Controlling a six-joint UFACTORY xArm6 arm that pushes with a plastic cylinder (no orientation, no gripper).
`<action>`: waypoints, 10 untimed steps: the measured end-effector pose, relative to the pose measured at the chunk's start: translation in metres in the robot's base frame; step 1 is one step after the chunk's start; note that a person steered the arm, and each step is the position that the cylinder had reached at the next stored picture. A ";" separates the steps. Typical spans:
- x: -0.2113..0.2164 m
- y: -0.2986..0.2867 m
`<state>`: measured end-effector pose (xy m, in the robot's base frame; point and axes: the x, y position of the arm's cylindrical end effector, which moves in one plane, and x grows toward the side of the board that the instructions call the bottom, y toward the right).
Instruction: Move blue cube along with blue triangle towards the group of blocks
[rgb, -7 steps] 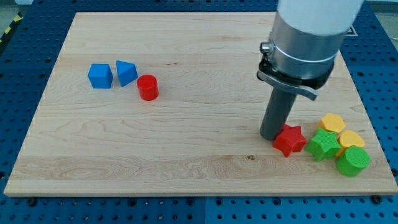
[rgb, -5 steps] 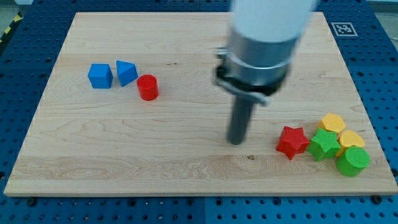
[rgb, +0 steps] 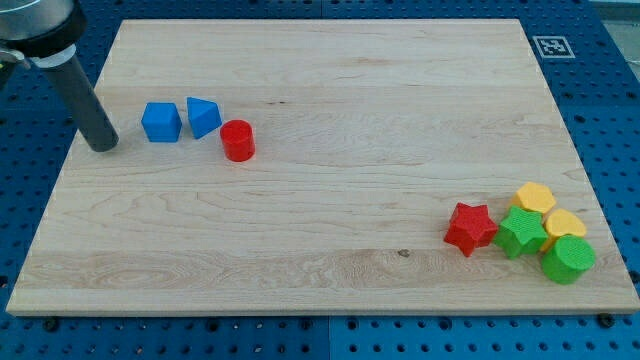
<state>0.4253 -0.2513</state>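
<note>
A blue cube (rgb: 160, 122) sits on the wooden board at the view's upper left. A blue triangle (rgb: 203, 116) lies just right of it, a small gap between them. A red cylinder (rgb: 238, 140) stands right of and slightly below the triangle. My tip (rgb: 102, 146) rests on the board left of the blue cube, a short gap away. At the view's lower right is a group: a red star (rgb: 468, 227), a green star-like block (rgb: 520, 233), a green cylinder (rgb: 567, 260) and two yellow blocks (rgb: 535, 198) (rgb: 564, 224).
The wooden board's (rgb: 320, 290) edge runs along the view's bottom, on a blue perforated table. A small marker tag (rgb: 551, 45) lies beyond the board's upper right corner.
My tip has moved from beside the red star at the lower right, across the board to the left of the blue cube. The red star has moved slightly right; no other block has moved.
</note>
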 end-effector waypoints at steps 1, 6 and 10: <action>-0.011 0.049; -0.049 0.117; -0.116 0.167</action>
<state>0.3091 -0.0843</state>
